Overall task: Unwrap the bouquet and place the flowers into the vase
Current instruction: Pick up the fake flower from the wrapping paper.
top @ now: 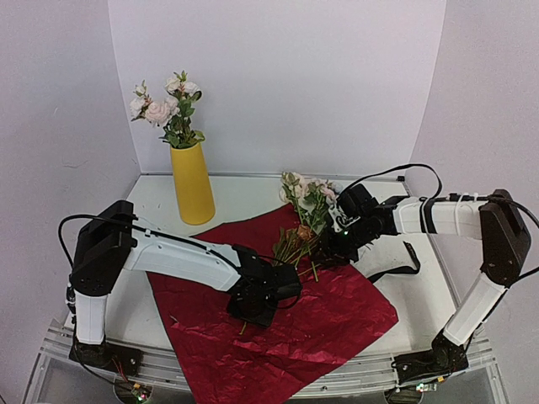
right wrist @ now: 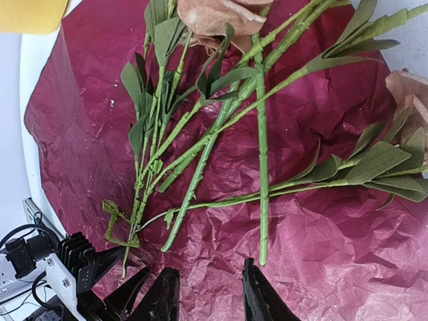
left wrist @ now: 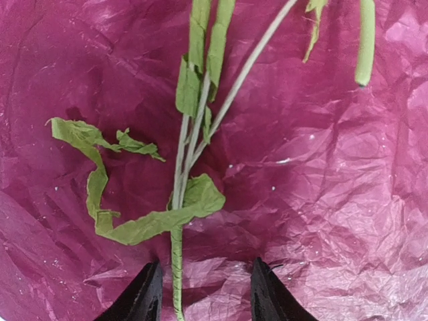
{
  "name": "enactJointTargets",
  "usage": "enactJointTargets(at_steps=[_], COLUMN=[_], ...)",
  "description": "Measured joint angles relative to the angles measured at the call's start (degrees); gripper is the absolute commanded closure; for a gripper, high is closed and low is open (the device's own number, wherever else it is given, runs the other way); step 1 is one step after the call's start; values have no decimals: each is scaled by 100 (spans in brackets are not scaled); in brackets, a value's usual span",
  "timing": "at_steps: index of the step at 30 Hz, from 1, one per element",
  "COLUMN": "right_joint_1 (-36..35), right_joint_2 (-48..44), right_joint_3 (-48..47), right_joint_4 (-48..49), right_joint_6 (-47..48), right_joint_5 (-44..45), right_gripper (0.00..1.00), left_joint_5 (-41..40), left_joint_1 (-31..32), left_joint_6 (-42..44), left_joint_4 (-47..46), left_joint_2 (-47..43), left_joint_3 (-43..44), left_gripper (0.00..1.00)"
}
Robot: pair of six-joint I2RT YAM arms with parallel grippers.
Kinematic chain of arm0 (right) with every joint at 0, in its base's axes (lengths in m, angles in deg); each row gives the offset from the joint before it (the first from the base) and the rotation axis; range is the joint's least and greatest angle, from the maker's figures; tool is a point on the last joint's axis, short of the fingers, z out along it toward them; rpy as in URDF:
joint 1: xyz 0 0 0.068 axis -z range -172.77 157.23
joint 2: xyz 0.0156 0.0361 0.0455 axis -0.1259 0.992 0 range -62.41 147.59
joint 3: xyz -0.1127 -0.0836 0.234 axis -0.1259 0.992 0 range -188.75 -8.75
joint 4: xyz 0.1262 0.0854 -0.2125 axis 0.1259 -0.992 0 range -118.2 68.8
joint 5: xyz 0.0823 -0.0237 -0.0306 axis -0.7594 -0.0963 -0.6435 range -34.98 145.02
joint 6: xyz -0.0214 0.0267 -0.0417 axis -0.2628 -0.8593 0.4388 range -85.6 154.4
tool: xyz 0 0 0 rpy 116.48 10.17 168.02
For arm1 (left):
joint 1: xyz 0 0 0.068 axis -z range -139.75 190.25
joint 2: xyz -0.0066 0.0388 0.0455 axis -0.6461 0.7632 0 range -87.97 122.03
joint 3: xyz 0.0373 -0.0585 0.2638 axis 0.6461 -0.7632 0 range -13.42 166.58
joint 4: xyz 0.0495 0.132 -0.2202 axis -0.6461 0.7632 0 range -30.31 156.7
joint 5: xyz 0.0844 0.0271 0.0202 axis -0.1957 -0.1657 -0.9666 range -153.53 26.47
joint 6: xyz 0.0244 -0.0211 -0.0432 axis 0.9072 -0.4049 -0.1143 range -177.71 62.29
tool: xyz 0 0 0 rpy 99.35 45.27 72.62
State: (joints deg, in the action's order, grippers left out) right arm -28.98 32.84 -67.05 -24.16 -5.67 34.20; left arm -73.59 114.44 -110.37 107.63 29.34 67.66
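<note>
Left pincer [left wrist: 206,294] is held low over the near middle of the red paper [top: 320,328], which is spread out on the surface [top: 244,195]. Its fingers are parted. A thin green stem [left wrist: 176,267] with torn leaves is seen between them, close to one finger, and it is not squeezed. Right pincer [right wrist: 210,294] is held over the far right part of the red paper. Its fingers are parted too, and only bare paper is seen between them. Just past its tips, the loose flowers [top: 303,223] are laid on the far part of the paper, with the stem ends pointed to the near side and the blooms at the far edge. Past the far left corner of the paper, the yellow vase [top: 192,185] is stood upright on the surface, close by the paper. Some pink and white blooms [top: 166,105] are already held in it.
</note>
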Motion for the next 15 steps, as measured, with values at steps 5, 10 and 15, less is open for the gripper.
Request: enactJointTargets(at_steps=[5,10,15], right_joint_1=[0,0,0], right_joint_2=[0,0,-2], right_joint_3=[26,64,66], right_joint_4=[4,2,4], right_joint_6=[0,0,-1], right_joint_5=[0,0,0], right_gripper=[67,68,67], left_joint_5=[85,89,48], left_joint_1=[0,-19,-73], left_joint_6=[-78,-127,-119], left_joint_4=[-15,-13,93], left_joint_2=[23,41,46], left_joint_3=[30,46,123], left_gripper=[80,100,100])
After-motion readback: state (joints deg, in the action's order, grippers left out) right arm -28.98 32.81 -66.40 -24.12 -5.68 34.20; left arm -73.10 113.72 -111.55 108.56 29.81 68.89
